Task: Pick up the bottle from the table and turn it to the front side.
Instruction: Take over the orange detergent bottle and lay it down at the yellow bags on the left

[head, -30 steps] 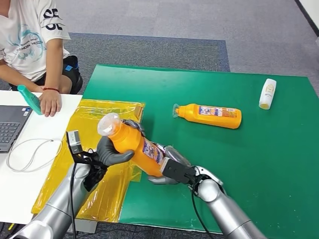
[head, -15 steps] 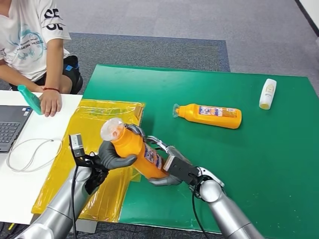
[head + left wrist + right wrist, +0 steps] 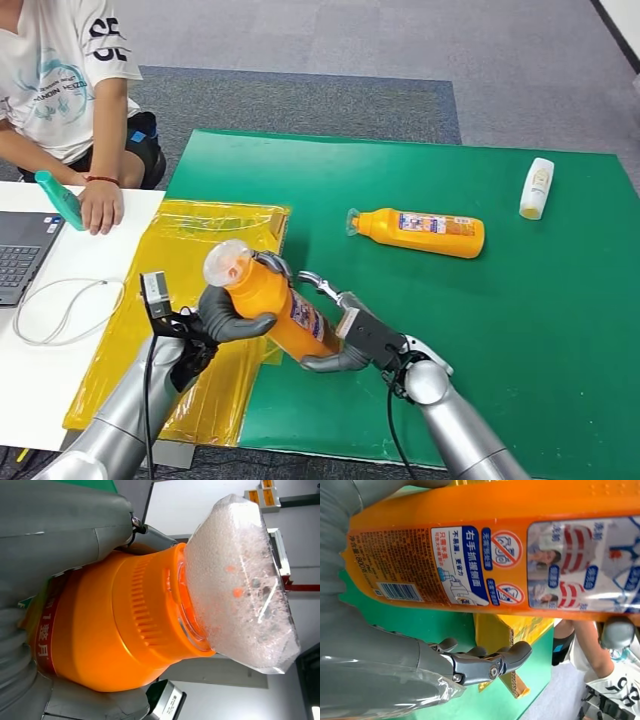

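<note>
Since a second ago the held bottle (image 3: 273,305) has shifted slightly toward the right, and the right hand's (image 3: 343,335) fingers have loosened from it — they now stick out apart alongside the bottle. Across the green table (image 3: 483,330), a second orange bottle (image 3: 419,232) lies on its side, well apart from a small white bottle (image 3: 536,187) near the far right edge. A yellow-wrapped piece of cardboard lies flat beneath the arms. The left hand (image 3: 219,315) grips the held bottle below its plastic-wrapped cap (image 3: 225,262), tilted above the cardboard's edge — the right hand cups its base, though whether it truly grips I cannot tell. A person (image 3: 68,80) sits beside a laptop (image 3: 23,250).
</note>
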`<action>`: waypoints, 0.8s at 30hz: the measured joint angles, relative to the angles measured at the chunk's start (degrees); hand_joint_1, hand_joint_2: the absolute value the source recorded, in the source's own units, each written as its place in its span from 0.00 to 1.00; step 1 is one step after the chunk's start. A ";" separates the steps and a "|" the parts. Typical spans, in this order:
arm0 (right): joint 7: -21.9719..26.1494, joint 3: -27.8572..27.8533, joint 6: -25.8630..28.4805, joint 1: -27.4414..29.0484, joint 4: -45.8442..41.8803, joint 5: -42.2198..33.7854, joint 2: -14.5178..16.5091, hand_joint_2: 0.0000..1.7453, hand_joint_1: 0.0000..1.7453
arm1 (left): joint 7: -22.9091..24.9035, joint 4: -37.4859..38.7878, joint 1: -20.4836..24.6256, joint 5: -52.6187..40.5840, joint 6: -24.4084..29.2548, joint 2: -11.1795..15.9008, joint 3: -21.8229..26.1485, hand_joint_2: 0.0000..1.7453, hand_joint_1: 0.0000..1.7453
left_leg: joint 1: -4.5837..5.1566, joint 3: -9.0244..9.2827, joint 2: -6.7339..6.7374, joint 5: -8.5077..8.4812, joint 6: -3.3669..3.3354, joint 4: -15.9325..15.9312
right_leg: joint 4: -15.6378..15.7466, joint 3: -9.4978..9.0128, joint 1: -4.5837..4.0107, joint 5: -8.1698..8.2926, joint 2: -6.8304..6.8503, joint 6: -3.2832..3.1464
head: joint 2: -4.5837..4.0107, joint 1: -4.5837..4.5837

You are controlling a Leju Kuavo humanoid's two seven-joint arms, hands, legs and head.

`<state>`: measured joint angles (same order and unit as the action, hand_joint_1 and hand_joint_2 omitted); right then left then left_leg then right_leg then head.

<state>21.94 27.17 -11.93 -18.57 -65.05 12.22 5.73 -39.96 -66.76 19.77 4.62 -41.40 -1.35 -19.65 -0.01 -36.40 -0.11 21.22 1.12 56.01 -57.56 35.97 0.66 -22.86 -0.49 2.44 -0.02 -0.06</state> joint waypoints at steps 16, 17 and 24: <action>4.87 -12.26 -7.85 -1.84 -6.23 -14.41 -2.09 1.00 0.00 | -0.02 -13.54 -0.54 -11.53 10.78 11.75 -11.98 1.00 1.00 | 0.00 0.00 0.02 -0.02 0.02 0.00 | 0.00 0.05 0.01 0.01 -0.01 -0.01 | 0.00 0.01; 4.79 -13.12 -8.16 -1.96 -6.97 -14.83 -2.41 1.00 0.00 | -0.02 -13.93 -0.39 -11.74 11.18 12.34 -12.88 1.00 1.00 | 0.01 0.00 0.02 -0.01 0.02 0.00 | 0.01 0.05 0.01 0.01 -0.01 0.00 | 0.00 0.01; 4.97 -17.80 -10.10 -2.21 -10.25 -16.86 -3.91 1.00 0.00 | -0.02 -14.43 1.58 -13.58 12.60 15.20 -17.44 1.00 1.00 | 0.01 0.00 0.02 -0.02 0.02 0.01 | 0.01 0.05 0.01 0.03 -0.01 -0.02 | 0.00 0.01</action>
<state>26.91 9.37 -22.03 -20.77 -75.29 -4.64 1.82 -39.98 -81.19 21.34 -8.97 -28.80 13.85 -37.09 -0.01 -36.40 -0.09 21.20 1.14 56.02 -57.55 36.03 0.67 -22.83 -0.51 2.42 -0.02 -0.05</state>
